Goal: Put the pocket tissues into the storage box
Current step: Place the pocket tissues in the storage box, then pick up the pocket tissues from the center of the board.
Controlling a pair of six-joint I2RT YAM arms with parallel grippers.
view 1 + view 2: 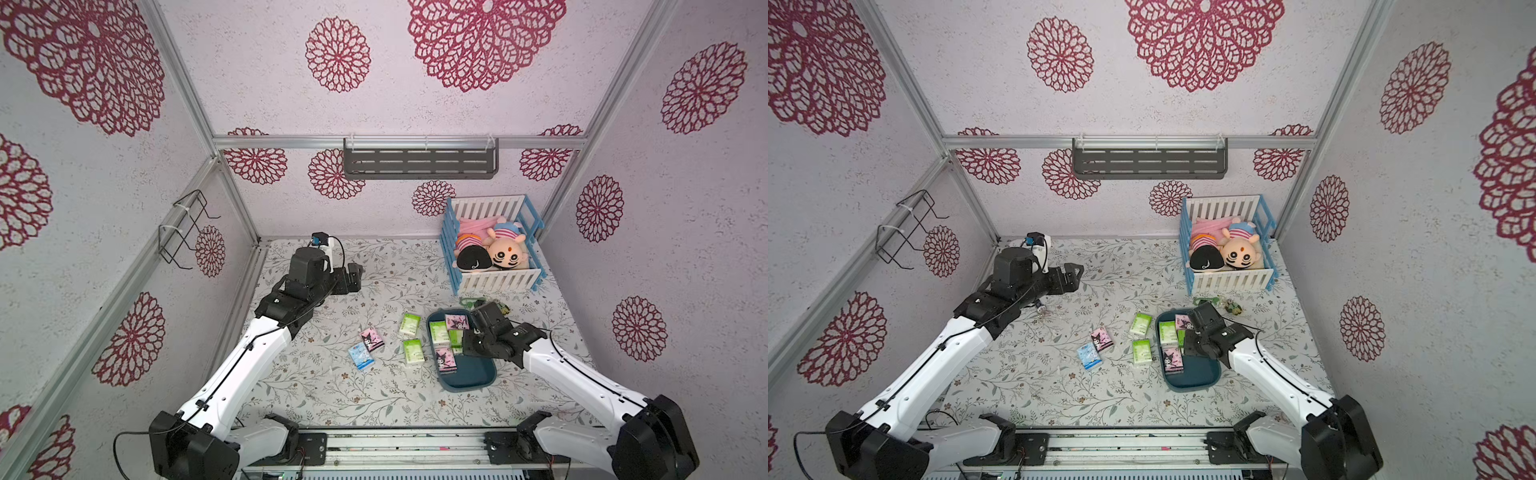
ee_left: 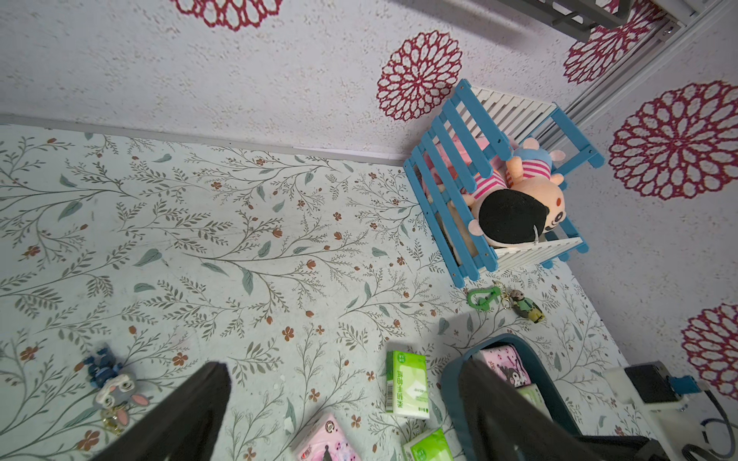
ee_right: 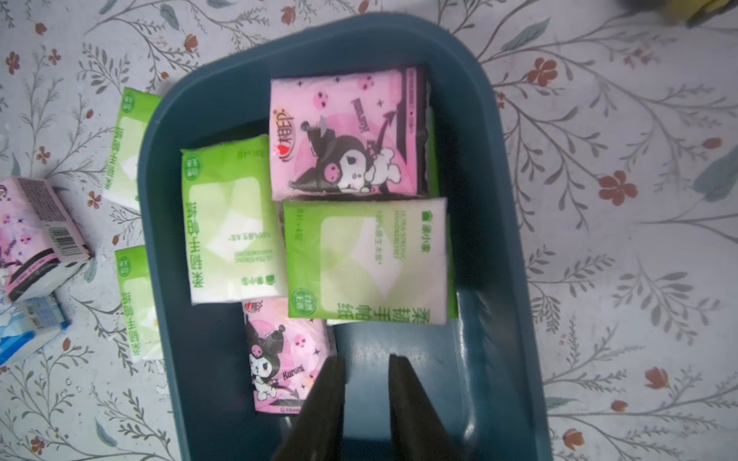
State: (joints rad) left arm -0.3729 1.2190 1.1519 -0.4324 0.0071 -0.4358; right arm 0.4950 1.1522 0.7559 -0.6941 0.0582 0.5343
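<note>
**Storage box** (image 1: 471, 376): one, dark teal, low-walled. It stands on the floral table (image 1: 332, 395), on the right arm's side and nearer the camera than the toy crib (image 1: 492, 282).

**Pocket tissues** (image 3: 363, 259): eight packs counted.
- In the box, four lie on top: two green-and-white packs (image 3: 231, 219) and two pink packs (image 3: 343, 135). They are bunched at the end towards the crib, and the other end is bare. A green edge shows under the middle green pack; whether it is a further pack cannot be told.
- On the table, four lie outside. Two green-and-white ones (image 1: 409, 324) (image 1: 413, 350) sit just beside the box wall, on the left arm's side. One pink (image 1: 371, 338) and one light blue pack (image 1: 360, 356) lie close together, further towards the left arm.

**Right gripper** (image 3: 365, 359): one, hanging over the box's bare end, just beside the nearer pink pack. Its jaws are slightly parted and nothing is between them.

**Left gripper** (image 2: 341, 365): one, spread wide and empty, raised over the table's far left part, well apart from every pack.

**Other items:**
- Two plush dolls (image 1: 505, 253) lie in the crib.
- Two keyrings: one with a green clip (image 2: 483, 297) between crib and box, and one with a grey rabbit (image 2: 114, 389) near the left arm.
- One grey wall shelf (image 1: 419, 162).
- One wire rack (image 1: 185, 226).
</note>
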